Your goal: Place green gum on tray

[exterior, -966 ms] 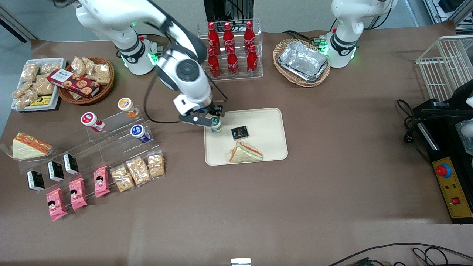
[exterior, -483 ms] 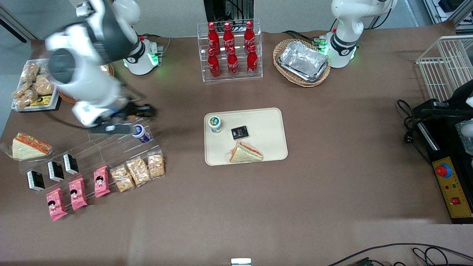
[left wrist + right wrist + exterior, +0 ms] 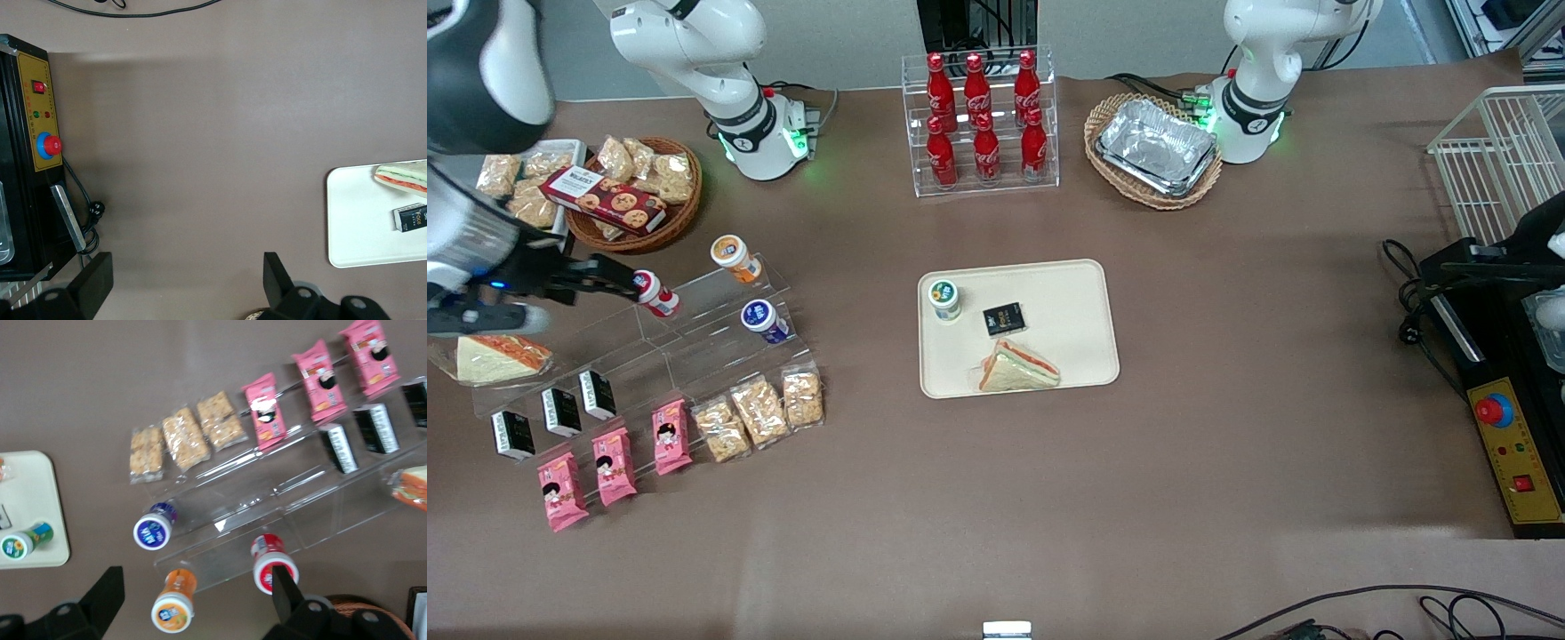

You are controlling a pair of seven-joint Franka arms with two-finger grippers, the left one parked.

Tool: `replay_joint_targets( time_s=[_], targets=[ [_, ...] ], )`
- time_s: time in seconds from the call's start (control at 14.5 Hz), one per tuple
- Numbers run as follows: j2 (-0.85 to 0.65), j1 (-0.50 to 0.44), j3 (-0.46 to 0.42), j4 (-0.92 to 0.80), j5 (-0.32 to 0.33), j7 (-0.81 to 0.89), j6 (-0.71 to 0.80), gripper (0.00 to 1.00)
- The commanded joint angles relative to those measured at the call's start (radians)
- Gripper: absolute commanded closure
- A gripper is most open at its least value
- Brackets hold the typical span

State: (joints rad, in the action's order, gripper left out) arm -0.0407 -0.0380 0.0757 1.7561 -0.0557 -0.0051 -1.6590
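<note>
The green gum [image 3: 943,299] stands upright on the cream tray [image 3: 1067,293], near the tray's corner toward the working arm's end. It also shows in the right wrist view [image 3: 25,542] on the tray [image 3: 30,487]. My right gripper [image 3: 591,300] is open and empty. It hangs above the clear stepped stand [image 3: 694,329], far from the tray toward the working arm's end of the table, with one finger by the red-lidded bottle [image 3: 655,294]. In the wrist view the gripper [image 3: 197,583] frames the orange-lidded bottle [image 3: 175,601] and the red-lidded bottle [image 3: 270,561] below it.
A sandwich [image 3: 1018,366] and a black packet [image 3: 1004,318] also lie on the tray. The stand carries a blue-lidded bottle [image 3: 763,321], an orange-lidded bottle [image 3: 734,255], black boxes and pink packets. A cola rack [image 3: 980,120] and a basket of foil trays [image 3: 1156,147] stand farther from the camera.
The gripper was open at the green gum on the tray. It swung away toward the working arm's end, over the stand. The gum stays on the tray.
</note>
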Motion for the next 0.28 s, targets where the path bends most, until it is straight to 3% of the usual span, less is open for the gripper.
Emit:
replay_joint_targets(
  time_s=[0.0,0.21],
  targets=[
    [0.025,-0.008,0.050,-0.076,0.014,-0.021,0.016,0.01],
    [0.041,-0.010,0.087,-0.118,0.036,-0.105,0.024,0.01]
  ],
)
